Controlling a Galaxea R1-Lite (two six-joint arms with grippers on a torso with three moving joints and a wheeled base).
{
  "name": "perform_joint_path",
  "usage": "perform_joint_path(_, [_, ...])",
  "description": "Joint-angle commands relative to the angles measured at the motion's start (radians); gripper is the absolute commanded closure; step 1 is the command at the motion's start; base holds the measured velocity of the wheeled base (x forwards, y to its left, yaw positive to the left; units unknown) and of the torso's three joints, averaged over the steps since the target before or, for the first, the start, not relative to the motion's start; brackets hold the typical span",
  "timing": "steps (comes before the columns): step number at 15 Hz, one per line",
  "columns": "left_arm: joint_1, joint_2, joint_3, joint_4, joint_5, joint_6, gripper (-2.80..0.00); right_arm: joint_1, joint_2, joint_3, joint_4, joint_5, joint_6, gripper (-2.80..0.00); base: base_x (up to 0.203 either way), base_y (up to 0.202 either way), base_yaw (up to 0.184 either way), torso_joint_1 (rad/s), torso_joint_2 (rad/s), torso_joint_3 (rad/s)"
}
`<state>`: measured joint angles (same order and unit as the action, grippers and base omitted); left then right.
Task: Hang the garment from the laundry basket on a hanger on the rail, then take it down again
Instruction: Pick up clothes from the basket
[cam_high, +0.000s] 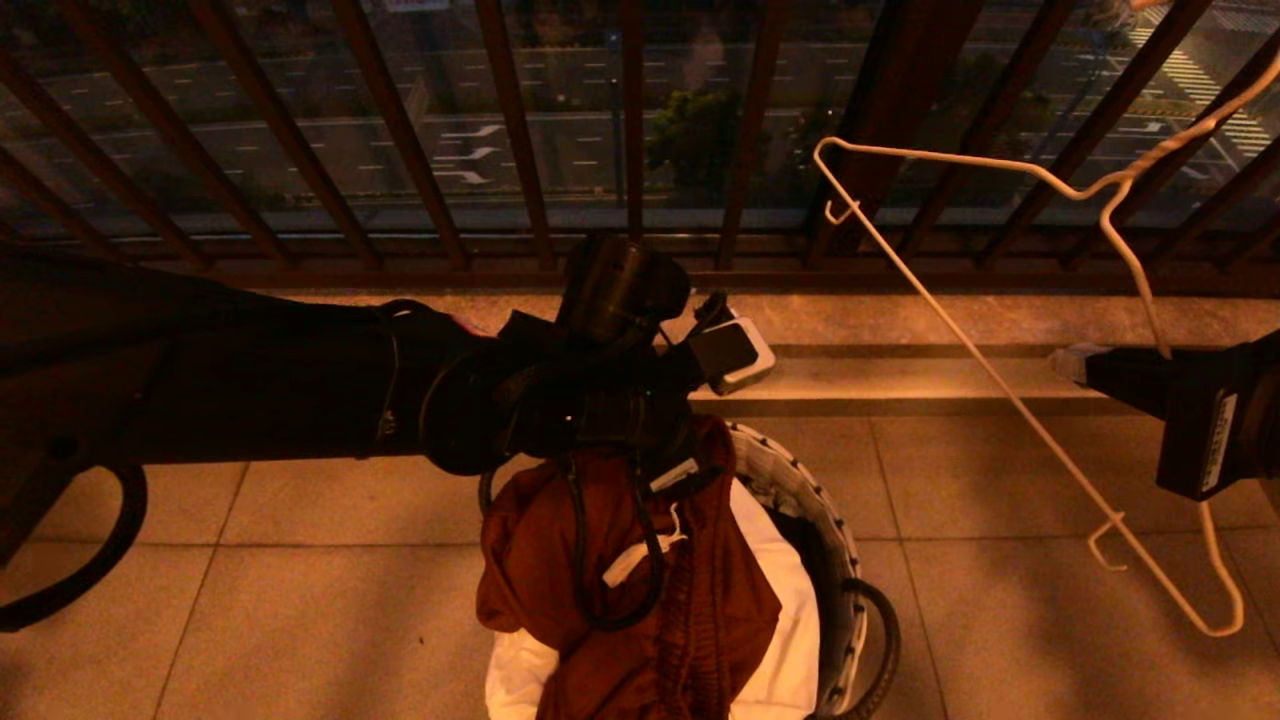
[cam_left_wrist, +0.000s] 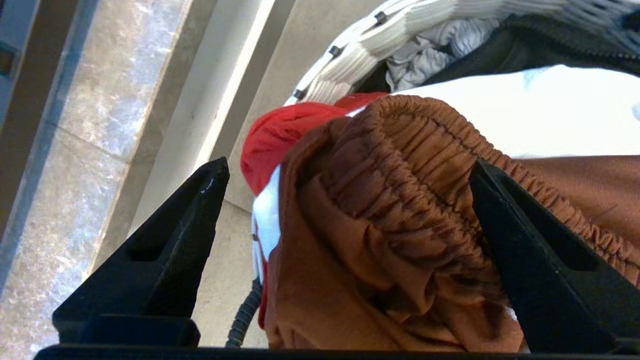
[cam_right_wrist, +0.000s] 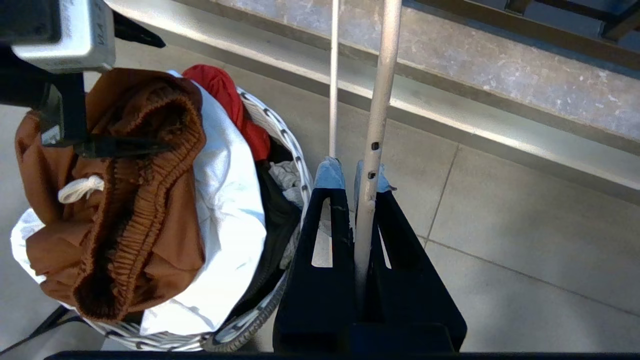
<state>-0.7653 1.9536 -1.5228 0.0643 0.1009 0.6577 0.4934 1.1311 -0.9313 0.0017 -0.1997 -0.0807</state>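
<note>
Our left claw (cam_left_wrist: 350, 200) is open as wide as it goes; its two black fingers (cam_left_wrist: 170, 250) stand on each side of the bunched waistband of the brown shorts (cam_left_wrist: 380, 235); one finger sits against the gathered band, and the other is clear of the cloth; nothing is pinched yet. Our right claw (cam_right_wrist: 350, 175) is shut tight on the thin white hanger (cam_high: 1010, 395); the wire runs straight up between its fingertips.

The shorts lie on top of the pile in the laundry basket (cam_high: 815, 500), with their white string (cam_right_wrist: 80, 189) hanging loose; under them we see a white cloth (cam_right_wrist: 225, 215), a red cloth (cam_right_wrist: 225, 95) and something black (cam_right_wrist: 275, 215) deep in the basket; so the shorts are the top thing and nothing covers them. The basket stands on the tiled floor (cam_high: 350, 600), near a low stone step (cam_high: 900, 380); behind the step is the dark brown railing (cam_high: 500, 130), with a street far below.

Our left arm (cam_high: 250, 380) reaches in from the left, across the floor, and bends down over the basket so the claw points into the clothes; its body hides part of the shorts in the head view. Our right arm (cam_high: 1200, 420) is off to the right, well away from the basket; it holds the hanger up, tilted, with its hook end going out of view at the top right.
</note>
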Motion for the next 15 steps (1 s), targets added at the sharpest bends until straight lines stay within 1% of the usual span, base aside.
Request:
perform_joint_path(1, [0.000,0.002,0.004,0.000,0.002,0.005,-2.80,0.001,-0.001,0.000,0.000,-0.001,-0.001,0.00,0.000,0.000,0.000,0.000,0.00,0.000])
perform_joint_path(9, [-0.006,0.014,0.006,-0.009,-0.003,0.002,-2.80,0.001,-0.002,0.000,0.000,-0.001,-0.001,0.00,0.000,0.000,0.000,0.000,0.00,0.000])
perform_joint_path(10, [-0.006,0.015,0.006,-0.009,-0.003,0.002,0.00,0.001,-0.002,-0.001,0.000,-0.001,-0.001,0.00,0.000,0.000,0.000,0.000,0.00,0.000])
perform_joint_path(15, [-0.008,0.013,0.013,-0.009,-0.004,0.000,0.00,0.000,-0.005,-0.004,0.000,-0.001,-0.001,0.00,0.000,0.000,0.000,0.000,0.00,0.000])
